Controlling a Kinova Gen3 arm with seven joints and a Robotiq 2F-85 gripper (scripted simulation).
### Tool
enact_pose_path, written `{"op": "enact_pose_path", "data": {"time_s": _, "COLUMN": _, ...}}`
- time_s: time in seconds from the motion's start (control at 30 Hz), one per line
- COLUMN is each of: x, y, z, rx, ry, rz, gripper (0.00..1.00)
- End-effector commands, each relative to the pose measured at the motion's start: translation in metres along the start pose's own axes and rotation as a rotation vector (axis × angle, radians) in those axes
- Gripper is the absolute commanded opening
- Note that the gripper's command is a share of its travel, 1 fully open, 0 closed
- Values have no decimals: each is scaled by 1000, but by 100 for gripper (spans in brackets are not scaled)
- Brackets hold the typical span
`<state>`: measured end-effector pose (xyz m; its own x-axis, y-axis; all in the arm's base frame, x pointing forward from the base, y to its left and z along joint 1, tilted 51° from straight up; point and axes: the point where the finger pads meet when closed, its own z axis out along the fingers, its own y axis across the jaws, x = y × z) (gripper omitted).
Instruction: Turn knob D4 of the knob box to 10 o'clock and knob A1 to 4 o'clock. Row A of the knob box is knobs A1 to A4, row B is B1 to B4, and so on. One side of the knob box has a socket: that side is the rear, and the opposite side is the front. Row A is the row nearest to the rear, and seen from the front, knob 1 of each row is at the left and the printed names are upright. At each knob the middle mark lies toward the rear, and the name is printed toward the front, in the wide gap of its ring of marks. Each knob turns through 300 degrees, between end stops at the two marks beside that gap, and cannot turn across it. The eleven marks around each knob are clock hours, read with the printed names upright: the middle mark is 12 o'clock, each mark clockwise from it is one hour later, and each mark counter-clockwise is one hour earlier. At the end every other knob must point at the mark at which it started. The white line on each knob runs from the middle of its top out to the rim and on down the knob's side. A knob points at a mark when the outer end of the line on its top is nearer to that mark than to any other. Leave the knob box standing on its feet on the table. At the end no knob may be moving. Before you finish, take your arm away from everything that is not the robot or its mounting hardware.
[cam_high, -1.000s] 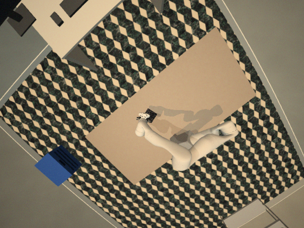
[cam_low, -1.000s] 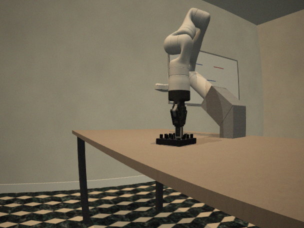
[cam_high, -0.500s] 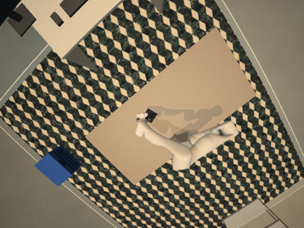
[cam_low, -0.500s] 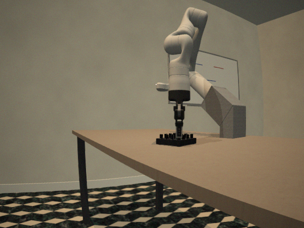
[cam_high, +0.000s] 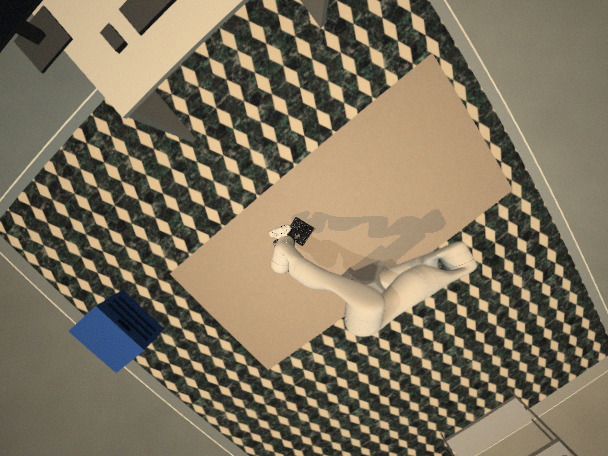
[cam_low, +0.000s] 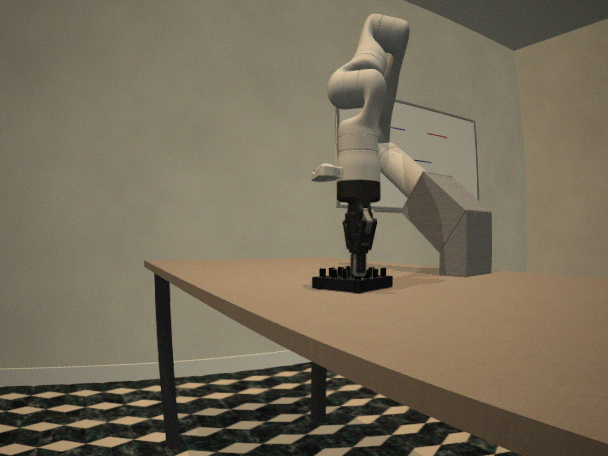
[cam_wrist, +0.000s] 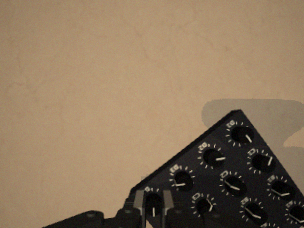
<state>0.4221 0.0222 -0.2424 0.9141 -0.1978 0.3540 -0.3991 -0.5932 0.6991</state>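
Observation:
The black knob box (cam_high: 303, 228) (cam_low: 351, 285) (cam_wrist: 198, 174) stands flat on the tan table (cam_high: 400, 150) (cam_low: 450, 325) (cam_wrist: 100, 62). It carries rows of black knobs with white lines. In the wrist view it appears turned, with one corner toward my fingers. My gripper (cam_low: 358, 264) (cam_wrist: 153, 203) points straight down over that corner and is shut on the corner knob (cam_wrist: 154, 200). The printed names are too small to read, so I cannot tell which corner knob it is. In the top view the wrist hides the fingers.
The arm's base (cam_low: 465, 240) stands at the table's edge behind the box. A blue crate (cam_high: 112, 332) sits on the checkered floor, away from the table. A whiteboard (cam_low: 440, 150) hangs on the far wall.

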Motion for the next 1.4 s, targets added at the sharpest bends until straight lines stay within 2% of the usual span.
{"op": "enact_pose_path", "data": {"time_s": 0.0, "x": 0, "y": -1, "z": -1, "rx": 4, "ry": -4, "rz": -43, "gripper": 8}}
{"op": "enact_pose_path", "data": {"time_s": 0.3, "x": 0, "y": -1, "z": -1, "rx": 5, "ry": -4, "rz": -236, "gripper": 8}}
{"op": "enact_pose_path", "data": {"time_s": 0.83, "x": 0, "y": -1, "z": -1, "rx": 5, "ry": -3, "rz": -486, "gripper": 8}}
{"op": "enact_pose_path", "data": {"time_s": 1.37, "x": 0, "y": -1, "z": -1, "rx": 6, "ry": -3, "rz": -642, "gripper": 8}}
